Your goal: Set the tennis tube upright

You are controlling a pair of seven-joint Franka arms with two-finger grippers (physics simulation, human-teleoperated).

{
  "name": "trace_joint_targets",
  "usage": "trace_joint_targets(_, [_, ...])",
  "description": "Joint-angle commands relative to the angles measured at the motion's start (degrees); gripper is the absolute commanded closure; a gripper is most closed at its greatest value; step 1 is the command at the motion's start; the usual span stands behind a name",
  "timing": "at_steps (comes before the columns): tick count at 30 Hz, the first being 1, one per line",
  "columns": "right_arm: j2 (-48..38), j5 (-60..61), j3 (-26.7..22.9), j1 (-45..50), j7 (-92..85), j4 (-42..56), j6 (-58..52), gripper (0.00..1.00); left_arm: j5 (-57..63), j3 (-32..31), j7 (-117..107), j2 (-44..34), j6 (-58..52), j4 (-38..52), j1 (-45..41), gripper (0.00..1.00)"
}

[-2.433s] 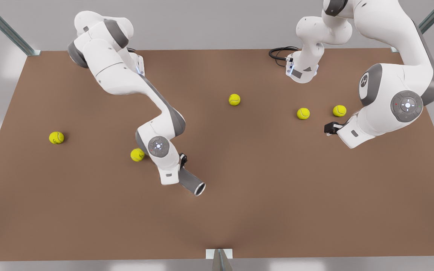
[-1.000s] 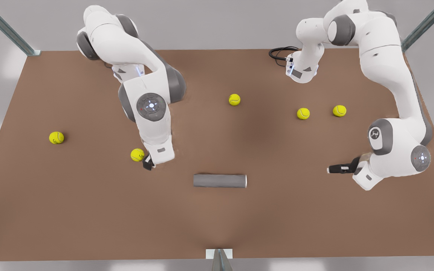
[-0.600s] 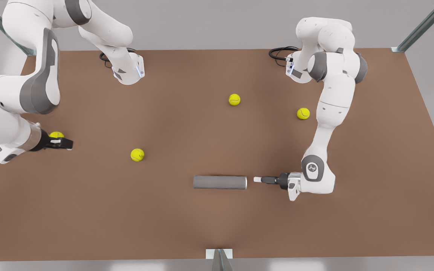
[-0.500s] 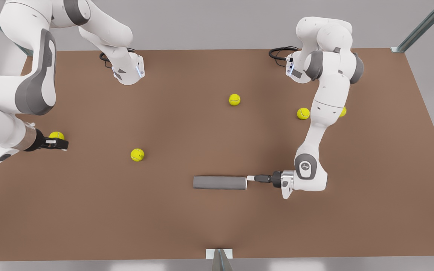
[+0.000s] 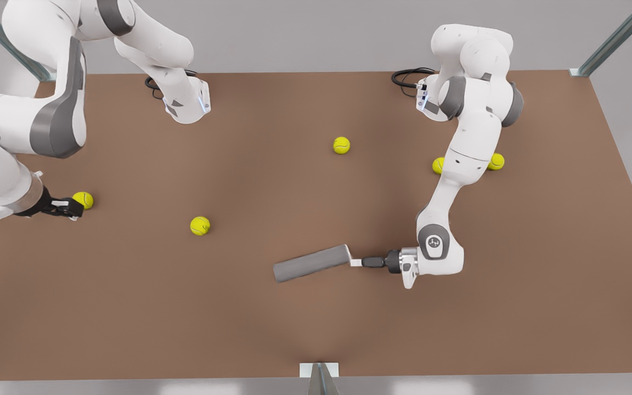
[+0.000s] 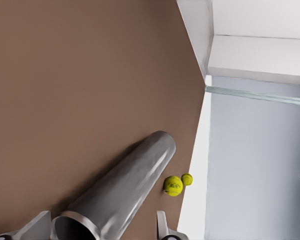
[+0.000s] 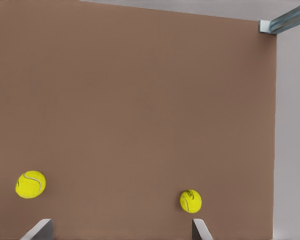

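The tennis tube, dark grey, lies on the brown table and slants across it, not upright. Its silvery-rimmed open end points at my left gripper, which belongs to the arm on the front view's right. In the left wrist view the left gripper is open, with that end between its fingers, close to one finger and apart from the other. My right gripper is well above the table at the front view's left, open, and only looks to be beside a tennis ball there.
More yellow-green tennis balls lie about: one left of the tube, one mid-table, two behind the left arm's forearm. A metal bracket sits at the near table edge. Both arm bases stand at the far edge.
The left gripper moved in to the tube's rimmed end, and that end swung toward the far side, so the tube now slants. The right gripper drew back a little toward the front view's left.
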Motion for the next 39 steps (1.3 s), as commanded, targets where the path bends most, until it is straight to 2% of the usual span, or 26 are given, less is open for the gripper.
trace_joint_targets(1, [-0.01, 0.10, 0.09, 0.04, -0.04, -0.05, 0.00, 0.00, -0.38, -0.01, 0.54, 0.00, 0.00, 0.00, 0.08, 0.00])
trace_joint_targets(6, [0.08, 1.60, 0.18, 1.53, 0.22, -0.32, 0.00, 0.00, 0.06, 0.08, -0.08, -2.20, -0.62, -0.70, 0.34, 0.00])
trace_joint_targets(8, [0.08, 1.51, 0.18, 1.71, 0.13, -0.32, 0.00, 0.00, 0.67, 0.26, -0.17, -6.51, -0.62, -6.76, 0.34, 0.00])
trace_joint_targets(15, [0.08, 2.04, 0.18, 2.06, 0.13, -0.32, -0.18, 0.00, 0.50, 0.26, 0.45, -10.72, 3.33, -15.29, -1.77, 0.00])
trace_joint_targets(18, [0.08, 2.57, 0.18, 1.97, 0.13, -0.32, -0.26, 0.00, -4.07, 0.17, 0.63, -12.30, 6.24, -18.45, -3.09, 0.00])
trace_joint_targets(25, [0.08, 2.65, 0.18, 3.55, 0.22, -0.41, -0.35, 0.00, -9.61, -0.54, 0.71, -13.54, 9.40, -20.30, -4.32, 0.01])
trace_joint_targets(28, [0.08, 2.57, 0.18, 3.64, 0.22, -0.49, -0.35, 0.00, -11.02, -3.61, 1.06, -13.36, 13.09, -20.21, -4.32, 0.01])
trace_joint_targets(33, [0.08, 2.39, 0.18, 4.34, 0.57, -0.41, -0.35, 0.00, -12.60, -5.02, 2.21, -13.10, 15.38, -19.95, -4.32, 0.01])
trace_joint_targets(39, [0.08, 1.95, 0.00, 3.64, 0.57, -0.41, -0.35, 0.00, -12.95, -5.11, 2.21, -12.31, 15.82, -19.42, -4.67, 0.01])
